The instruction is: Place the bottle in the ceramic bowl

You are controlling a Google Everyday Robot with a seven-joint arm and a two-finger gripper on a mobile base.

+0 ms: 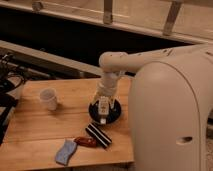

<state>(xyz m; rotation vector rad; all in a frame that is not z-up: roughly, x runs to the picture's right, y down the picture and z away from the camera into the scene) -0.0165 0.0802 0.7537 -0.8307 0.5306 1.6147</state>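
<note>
The black ceramic bowl (116, 114) sits on the wooden table (45, 127), right of centre. The small pale bottle (103, 110) stands roughly upright over the bowl's middle, its lower end at the bowl's front rim. My gripper (104, 102) points down right above the bowl, at the bottle's top. It is open, and the bottle rests in the bowl. The white arm reaches in from the right.
A translucent white cup (48, 98) stands at the table's left. A black-and-white striped block (98, 135), a red object (85, 142) and a blue sponge (65, 152) lie near the front edge. My white body fills the right side.
</note>
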